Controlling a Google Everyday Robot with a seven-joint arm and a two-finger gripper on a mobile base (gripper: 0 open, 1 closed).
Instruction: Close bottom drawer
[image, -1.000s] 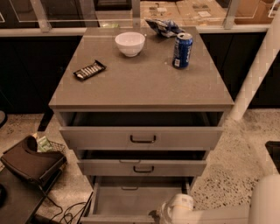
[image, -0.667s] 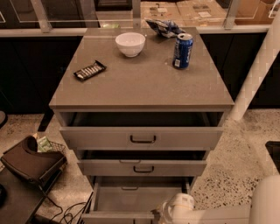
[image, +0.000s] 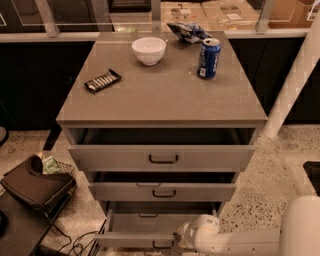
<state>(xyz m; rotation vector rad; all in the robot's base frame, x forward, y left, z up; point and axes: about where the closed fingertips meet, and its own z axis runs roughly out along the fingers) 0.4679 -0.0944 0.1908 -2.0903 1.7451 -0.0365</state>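
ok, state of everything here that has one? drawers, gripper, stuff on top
top drawer: partly open
middle drawer: partly open
bottom drawer: open, pulled out farthest of the three
gripper: low, at the bottom drawer's front, just right of its handle
soda can: upright
bowl: upright, looks empty

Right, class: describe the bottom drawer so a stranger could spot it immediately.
Find the grey cabinet with three open drawers. The bottom drawer is the lowest. Unlike its neighbours, it is pulled out farthest, with the end effector at its front.
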